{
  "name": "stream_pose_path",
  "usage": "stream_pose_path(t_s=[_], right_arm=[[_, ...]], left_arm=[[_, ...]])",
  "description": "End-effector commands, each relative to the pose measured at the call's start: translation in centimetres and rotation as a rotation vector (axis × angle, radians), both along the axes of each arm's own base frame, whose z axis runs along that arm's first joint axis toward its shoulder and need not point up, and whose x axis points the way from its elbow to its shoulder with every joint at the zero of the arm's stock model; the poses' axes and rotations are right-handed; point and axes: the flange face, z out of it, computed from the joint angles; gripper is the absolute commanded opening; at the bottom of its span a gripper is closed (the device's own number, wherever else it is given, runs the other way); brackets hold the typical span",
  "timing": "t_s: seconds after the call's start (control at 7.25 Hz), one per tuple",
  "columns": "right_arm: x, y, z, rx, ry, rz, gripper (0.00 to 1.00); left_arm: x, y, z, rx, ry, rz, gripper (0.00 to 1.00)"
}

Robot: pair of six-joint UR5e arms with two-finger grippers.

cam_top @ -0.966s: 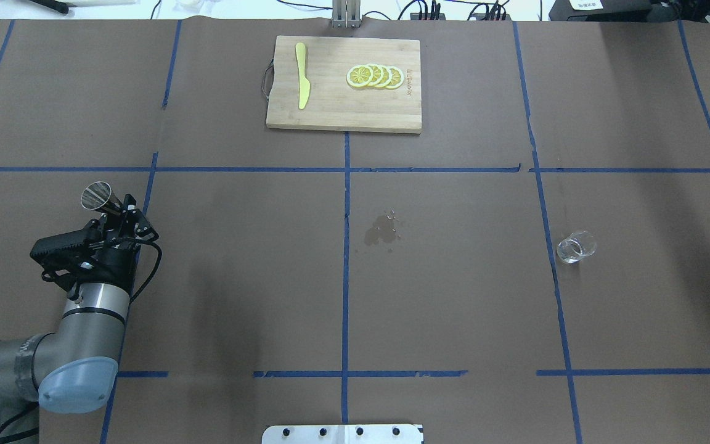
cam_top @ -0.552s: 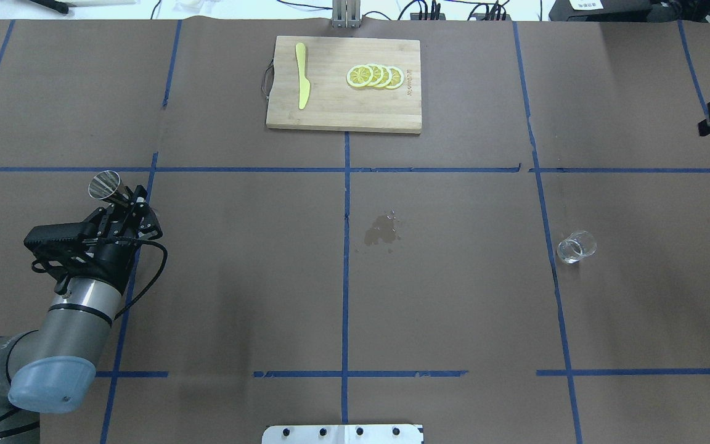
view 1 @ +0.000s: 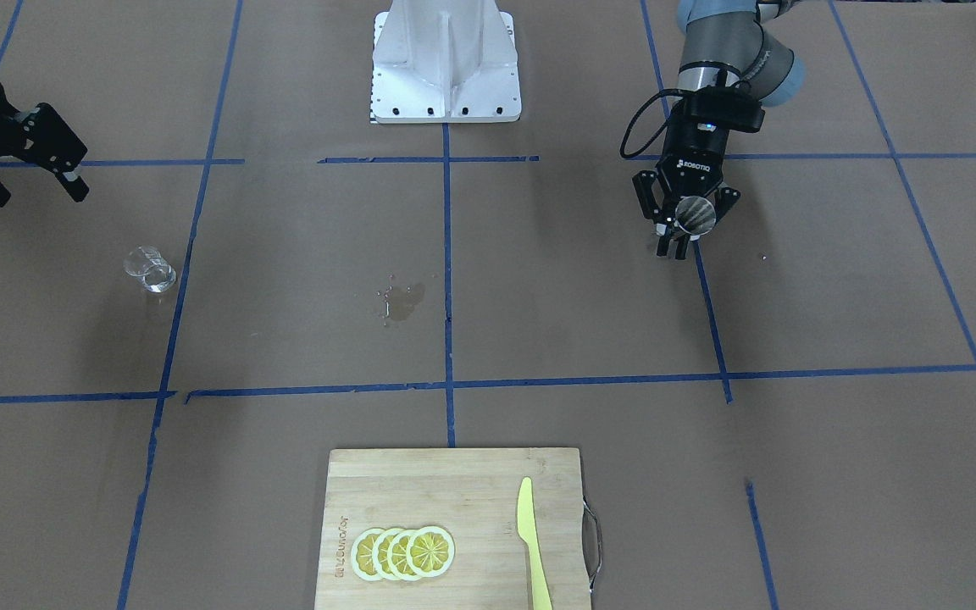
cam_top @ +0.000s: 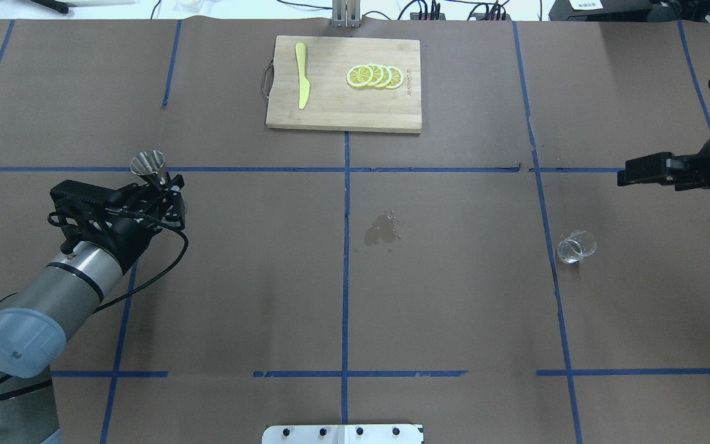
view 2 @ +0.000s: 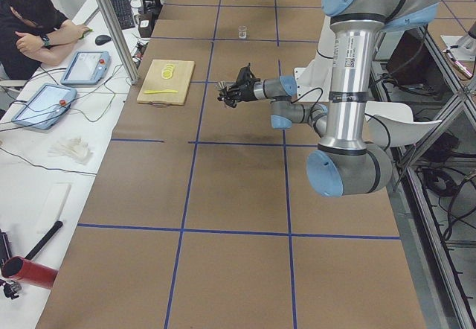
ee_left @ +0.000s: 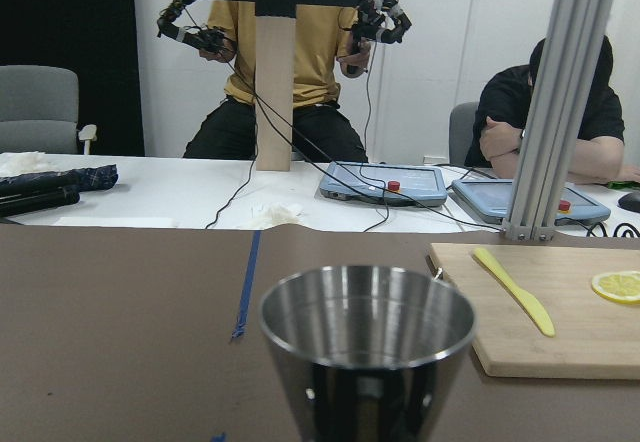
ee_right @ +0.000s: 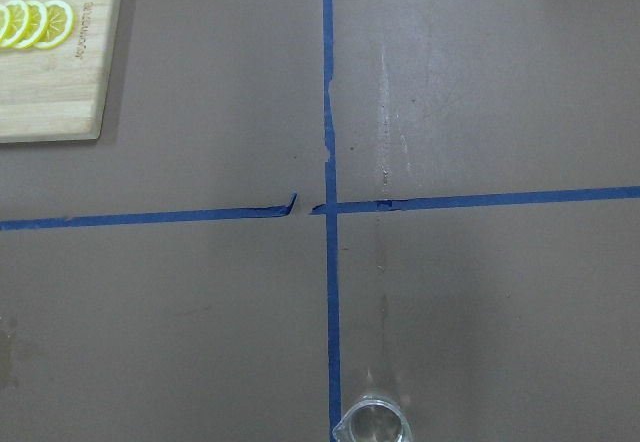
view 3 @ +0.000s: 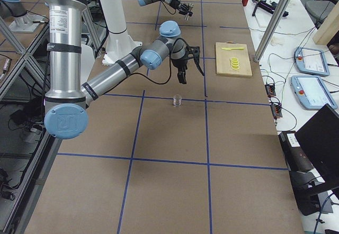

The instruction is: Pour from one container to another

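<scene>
Visitor: Left gripper (cam_top: 159, 185) first. How do its jaws stand, seen from the overhead camera?

Technician: Narrow, closed on the stem of the metal cup (cam_top: 148, 162). The cup sits in the left-centre of that frame, at the horizontal blue tape line, and is held clear of the table (cam_top: 238, 277). In the left wrist view its rim fills the lower centre, with the fingers out of sight below the picture edge.

Visitor: And the right gripper (view 1: 37, 196)?

Technician: Upper left of the front-facing frame. Its jaws are spread wide and hold nothing, with both fingers (view 1: 74, 180) apart from any object.

Visitor: Where is the receiving container?

Technician: The small glass (cam_top: 575, 246) stands upright on the table at the right-centre of the overhead frame, just right of a vertical tape line and below the right gripper, well apart from the metal cup. In the right wrist view it is cut off by the bottom edge.

Visitor: What else lies on the table?

Technician: A wet stain (cam_top: 383, 229) marks the centre. At top centre a cutting board (cam_top: 330, 108) carries lemon slices (cam_top: 375, 76) and a yellow knife (cam_top: 301, 75).
</scene>
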Motion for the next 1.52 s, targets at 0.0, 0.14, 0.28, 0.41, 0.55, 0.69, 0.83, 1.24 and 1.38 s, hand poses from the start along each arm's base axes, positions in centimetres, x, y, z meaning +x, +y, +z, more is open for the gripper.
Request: stream_pose_path(t_s=[0.0, 0.14, 0.28, 0.41, 0.55, 0.69, 0.83, 1.24, 1.38], right_arm=[[-2.7, 2.1, 1.0, 0.06, 0.006, 0.033, 1.0], [-4.5, 2.7, 1.1, 0.09, 0.034, 0.05, 1.0], [-5.1, 3.0, 1.0, 0.116, 0.039, 0.071, 0.99], [-5.4, 3.6, 1.3, 0.131, 0.019, 0.087, 1.0], [-6.3, 4.8, 2.3, 0.196, 0.06, 0.127, 1.0], [-7.5, 5.7, 2.8, 0.243, 0.09, 0.145, 1.0], [-8.0, 6.4, 3.3, 0.264, 0.115, 0.152, 1.0], [-11.3, 10.3, 8.2, 0.357, 0.12, 0.276, 1.0], [-12.9, 11.3, 10.0, 0.414, 0.171, 0.308, 1.0]], left_arm=[[2.4, -0.4, -3.8, 0.048, 0.034, 0.052, 0.0], [3.3, -0.8, -7.6, 0.112, 0.034, 0.054, 0.0], [3.7, -0.8, -8.2, 0.118, 0.038, 0.057, 0.0], [3.7, -0.8, -8.4, 0.118, 0.042, 0.057, 0.0], [3.8, -0.8, -8.5, 0.122, 0.038, 0.06, 0.0], [4.4, -0.4, -8.5, 0.122, 0.04, 0.124, 0.0], [5.0, 0.1, -8.6, 0.141, 0.021, 0.214, 0.0], [6.0, -0.3, -9.2, 0.16, -0.001, 0.214, 0.0], [6.4, -0.4, -9.0, 0.158, -0.007, 0.216, 0.0]])
